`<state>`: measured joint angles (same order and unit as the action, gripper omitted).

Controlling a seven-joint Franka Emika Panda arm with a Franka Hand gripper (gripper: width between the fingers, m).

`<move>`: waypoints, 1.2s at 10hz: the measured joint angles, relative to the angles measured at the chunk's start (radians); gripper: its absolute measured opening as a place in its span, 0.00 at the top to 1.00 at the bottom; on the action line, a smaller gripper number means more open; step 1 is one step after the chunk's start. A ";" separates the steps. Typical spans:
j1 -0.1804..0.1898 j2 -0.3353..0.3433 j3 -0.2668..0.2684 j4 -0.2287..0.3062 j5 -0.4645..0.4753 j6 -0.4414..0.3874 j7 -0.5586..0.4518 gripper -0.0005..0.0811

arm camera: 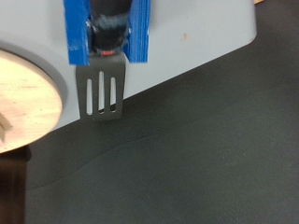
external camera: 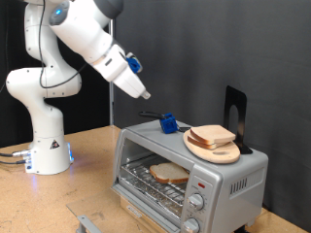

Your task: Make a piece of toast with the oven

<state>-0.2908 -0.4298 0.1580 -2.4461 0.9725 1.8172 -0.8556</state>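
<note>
I see a piece of toast [external camera: 169,174] lying flat on the wire rack [external camera: 154,181] inside the oven [external camera: 190,175]. On top of the oven sits a round wooden board [external camera: 214,149] with more bread slices [external camera: 212,135] on it. A spatula [external camera: 163,120] with a black handle and a blue block on it lies on the oven top too, just beside the board. In the wrist view I see its slotted blade [arm camera: 101,91]. My gripper [external camera: 143,95] hangs above the oven, apart from the spatula. I cannot tell if its fingers are apart or together.
</note>
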 joint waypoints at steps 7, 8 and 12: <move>-0.094 0.007 -0.173 0.070 -0.185 -0.215 -0.124 0.00; -0.094 0.007 -0.169 0.068 -0.182 -0.214 -0.114 0.00; -0.140 0.018 -0.206 0.051 -0.078 -0.263 0.294 0.00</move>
<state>-0.4310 -0.4120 -0.0478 -2.3949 0.8943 1.5545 -0.5613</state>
